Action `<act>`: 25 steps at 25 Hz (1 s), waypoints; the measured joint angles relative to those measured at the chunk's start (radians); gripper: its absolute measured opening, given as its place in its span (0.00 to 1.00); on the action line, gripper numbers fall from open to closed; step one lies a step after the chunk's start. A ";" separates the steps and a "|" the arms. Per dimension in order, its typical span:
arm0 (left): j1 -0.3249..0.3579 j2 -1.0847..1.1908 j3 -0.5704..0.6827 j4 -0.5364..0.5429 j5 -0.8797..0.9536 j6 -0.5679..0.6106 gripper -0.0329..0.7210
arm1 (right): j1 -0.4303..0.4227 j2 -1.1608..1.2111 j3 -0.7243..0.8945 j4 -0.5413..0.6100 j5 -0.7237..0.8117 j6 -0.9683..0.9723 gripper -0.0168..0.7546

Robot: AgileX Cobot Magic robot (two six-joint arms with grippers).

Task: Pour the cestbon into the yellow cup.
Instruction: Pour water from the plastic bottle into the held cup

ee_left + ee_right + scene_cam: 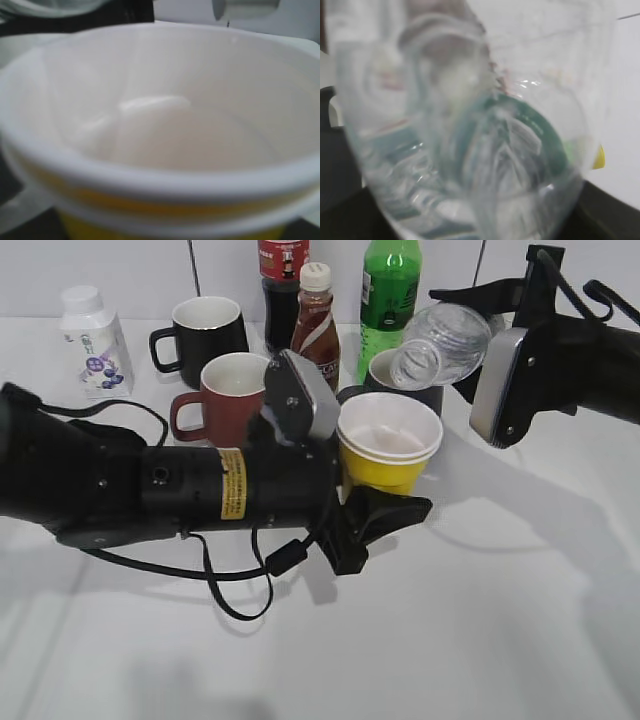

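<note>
The yellow cup [392, 453], white inside, is held in my left gripper [385, 508] a little above the table. It fills the left wrist view [165, 145]; its inside looks white and I cannot tell if it holds water. My right gripper [480, 355] is shut on the cestbon [440, 343], a clear capless bottle tipped on its side, its mouth pointing left and down, above and right of the cup's rim. The bottle fills the right wrist view [470, 135], with the green band showing through it.
Behind the cup stand a red mug [225, 398], a black mug [203, 332], a dark mug [405, 390], a brown sauce bottle [316, 328], a cola bottle [282, 285] and a tall green bottle [388, 290]. A white bottle [92, 342] stands far left.
</note>
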 joint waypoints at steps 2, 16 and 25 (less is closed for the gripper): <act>-0.001 0.006 -0.006 0.005 0.001 -0.003 0.62 | 0.000 0.000 0.000 0.000 0.000 0.000 0.60; -0.006 0.007 -0.006 0.019 0.000 -0.005 0.62 | 0.000 0.000 0.000 -0.003 0.006 -0.089 0.60; -0.006 -0.003 -0.006 0.055 -0.001 -0.006 0.62 | 0.000 0.000 0.000 -0.003 0.007 -0.126 0.60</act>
